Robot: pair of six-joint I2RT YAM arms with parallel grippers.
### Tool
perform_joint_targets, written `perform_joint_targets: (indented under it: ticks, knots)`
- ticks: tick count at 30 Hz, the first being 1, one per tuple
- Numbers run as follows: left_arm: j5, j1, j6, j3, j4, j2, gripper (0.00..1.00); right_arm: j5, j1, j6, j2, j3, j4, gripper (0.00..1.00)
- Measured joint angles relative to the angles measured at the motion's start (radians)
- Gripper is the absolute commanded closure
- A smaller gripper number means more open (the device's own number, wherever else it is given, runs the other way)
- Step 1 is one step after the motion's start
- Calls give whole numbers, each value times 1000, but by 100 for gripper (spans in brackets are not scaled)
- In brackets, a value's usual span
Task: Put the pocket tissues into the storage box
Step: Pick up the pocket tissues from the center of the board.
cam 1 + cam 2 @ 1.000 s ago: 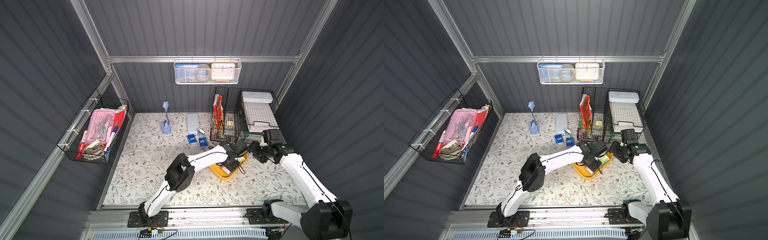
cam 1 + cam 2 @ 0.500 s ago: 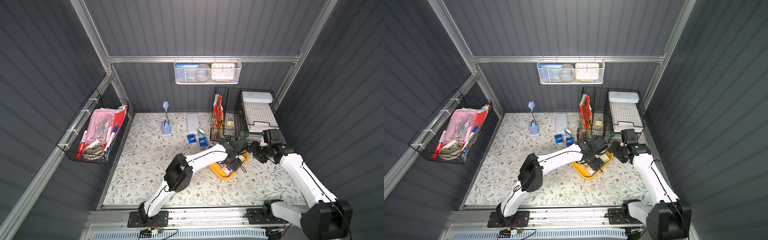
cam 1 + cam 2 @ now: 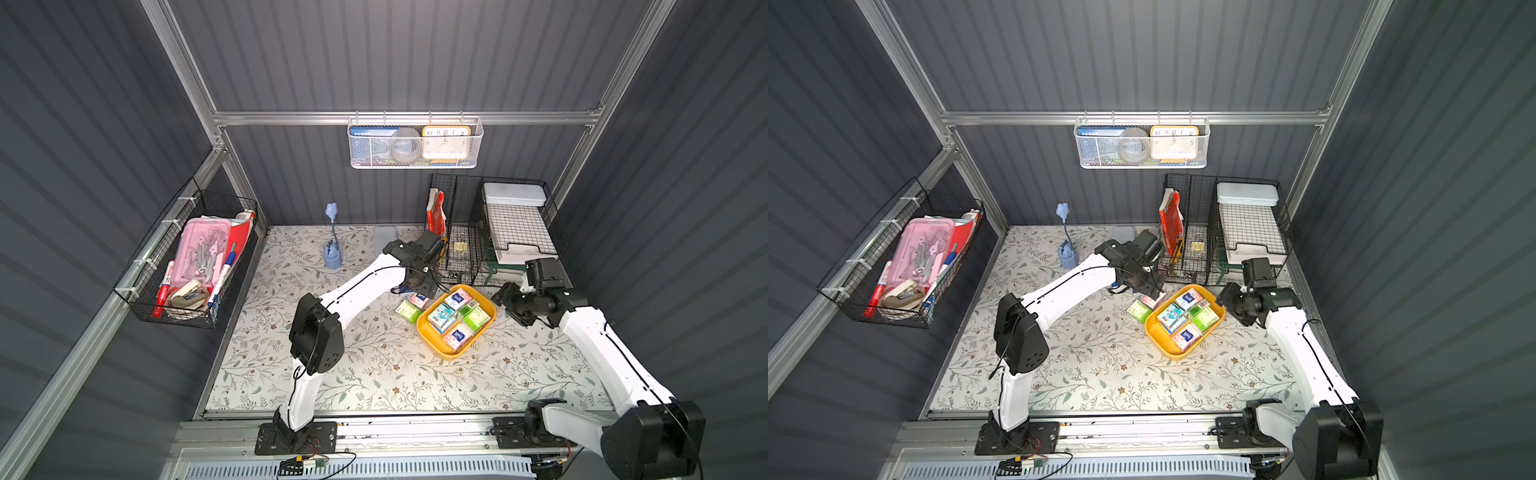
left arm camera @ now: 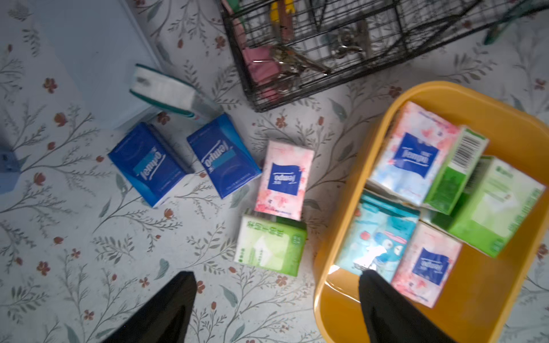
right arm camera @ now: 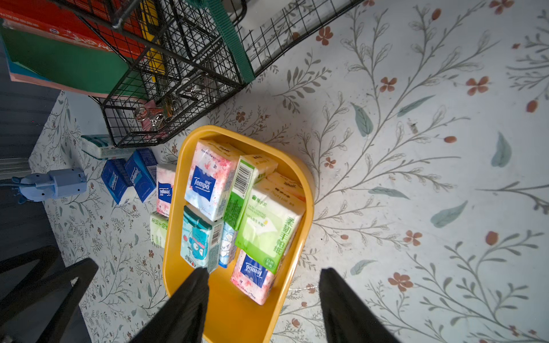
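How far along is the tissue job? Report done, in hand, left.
Done: several pocket tissues lie in the storage box. In hand: nothing; left pincer and right pincer are both open and empty. Left: five on the table: two dark blue packets, a white packet, a pink packet, a green packet.

We are seeing pocket tissues lying in the storage box, loose packets at its ten o'clock, a wire basket at twelve.
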Motion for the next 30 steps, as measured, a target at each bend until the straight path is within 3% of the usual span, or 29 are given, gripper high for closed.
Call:
perform_joint_targets:
  ticks: [6,12,18,23,30]
  knots:
    - [-66,-10,-309,-79,7,-3,19,-14,0,0,2,0,3,36]
    - [-63,31,-663,-262,87,-56,22,-14,0,0,2,0,3,36]
    - [-68,42,-975,-290,116,-79,23,-15,0,0,1,-3,8,37]
    - [-23,41,-1129,-294,164,-56,23,-18,0,-1,1,-8,12,37]
    - [23,41,-1194,-294,187,19,23,-18,0,-5,1,-8,14,36]
